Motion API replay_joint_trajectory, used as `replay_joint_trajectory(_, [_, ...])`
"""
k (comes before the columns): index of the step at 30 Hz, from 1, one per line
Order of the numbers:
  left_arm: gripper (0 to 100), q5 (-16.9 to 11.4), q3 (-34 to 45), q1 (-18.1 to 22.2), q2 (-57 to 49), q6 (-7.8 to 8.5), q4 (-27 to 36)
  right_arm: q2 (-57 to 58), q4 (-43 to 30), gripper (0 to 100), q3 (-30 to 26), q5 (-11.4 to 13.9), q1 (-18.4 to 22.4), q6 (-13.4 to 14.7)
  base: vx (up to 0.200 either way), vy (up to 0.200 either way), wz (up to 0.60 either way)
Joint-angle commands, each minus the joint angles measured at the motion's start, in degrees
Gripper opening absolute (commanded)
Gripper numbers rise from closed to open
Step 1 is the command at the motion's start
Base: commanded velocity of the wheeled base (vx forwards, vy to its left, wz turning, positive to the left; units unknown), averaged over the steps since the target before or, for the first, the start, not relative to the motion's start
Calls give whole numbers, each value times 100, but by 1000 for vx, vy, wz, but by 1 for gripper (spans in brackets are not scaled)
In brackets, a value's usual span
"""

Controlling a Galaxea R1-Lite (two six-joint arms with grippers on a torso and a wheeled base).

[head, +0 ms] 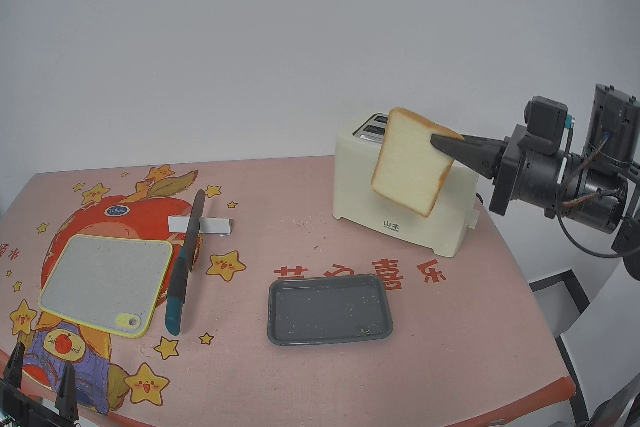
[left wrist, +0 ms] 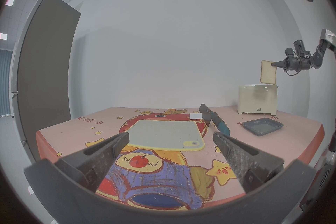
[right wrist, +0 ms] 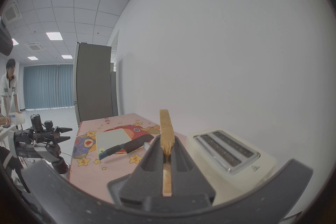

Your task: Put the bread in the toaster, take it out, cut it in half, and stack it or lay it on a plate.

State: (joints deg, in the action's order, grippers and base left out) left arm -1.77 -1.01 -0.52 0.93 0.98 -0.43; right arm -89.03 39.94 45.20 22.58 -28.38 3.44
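A slice of bread hangs in the air in front of the cream toaster, with my right gripper shut on its upper right edge. In the right wrist view the bread stands edge-on between the fingers, beside the toaster's slots. The dark grey plate lies in front of the toaster. A grey cutting board sits at the left, with a teal-handled knife along its right side. My left gripper is open low at the table's near left corner, with nothing between its fingers.
A small white block lies under the knife blade behind the board. The pink tablecloth has a cartoon print. The table edge drops off at the right, past the toaster. A white wall stands close behind the table.
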Motion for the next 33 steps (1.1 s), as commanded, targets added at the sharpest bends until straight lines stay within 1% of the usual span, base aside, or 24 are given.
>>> replay_joint_trajectory(1, [100,1,101,0,-93,-1,-1,281,304,0,-583,10,-238,386,0,0,0])
replay_joint_trajectory(4, [100,1,101,0,-93,-1,-1,298,981,0,-943,10,-370,561,0,0,0])
replay_joint_trajectory(5, [100,1,101,0,-93,-1,-1,298,1104,0,-1005,10,-388,597,0,0,0])
replay_joint_trajectory(6, [100,1,101,0,-93,-1,-1,281,1526,0,-1207,10,-458,693,0,0,0])
replay_joint_trajectory(9, [100,-8,101,0,-93,-1,-1,246,2370,0,-1637,1,-555,843,0,0,0])
replay_joint_trajectory(11, [100,1,101,0,-93,-1,-1,228,2730,0,-1884,1,-634,895,0,0,0])
replay_joint_trajectory(12, [100,1,101,0,-93,-1,-1,228,2730,0,-1884,1,-634,895,0,0,0])
replay_joint_trajectory(13, [100,1,101,0,-93,-1,-1,228,2976,0,-2121,-8,-713,904,0,0,0])
replay_joint_trajectory(16, [100,1,101,0,-93,-1,-1,237,3082,0,-2332,10,-748,922,0,0,0])
replay_joint_trajectory(20, [100,1,101,0,-93,-1,-1,316,3082,0,-2367,-16,-1047,931,0,0,0])
replay_joint_trajectory(23, [100,1,101,0,-93,-1,-1,377,3082,0,-2385,-25,-1073,922,0,0,0])
replay_joint_trajectory(28, [100,-8,101,0,-93,-1,-1,439,3082,0,-2595,-34,-1056,869,0,0,0])
replay_joint_trajectory(29, [100,1,101,0,-93,-1,-1,483,3082,0,-2736,-34,-1012,860,0,0,0])
replay_joint_trajectory(31, [100,-8,101,0,-93,-1,-1,456,3082,0,-2762,-34,-1003,860,0,0,0])
replay_joint_trajectory(33, [100,1,101,0,-93,-1,-1,439,3073,0,-2789,-34,-1073,843,0,0,0])
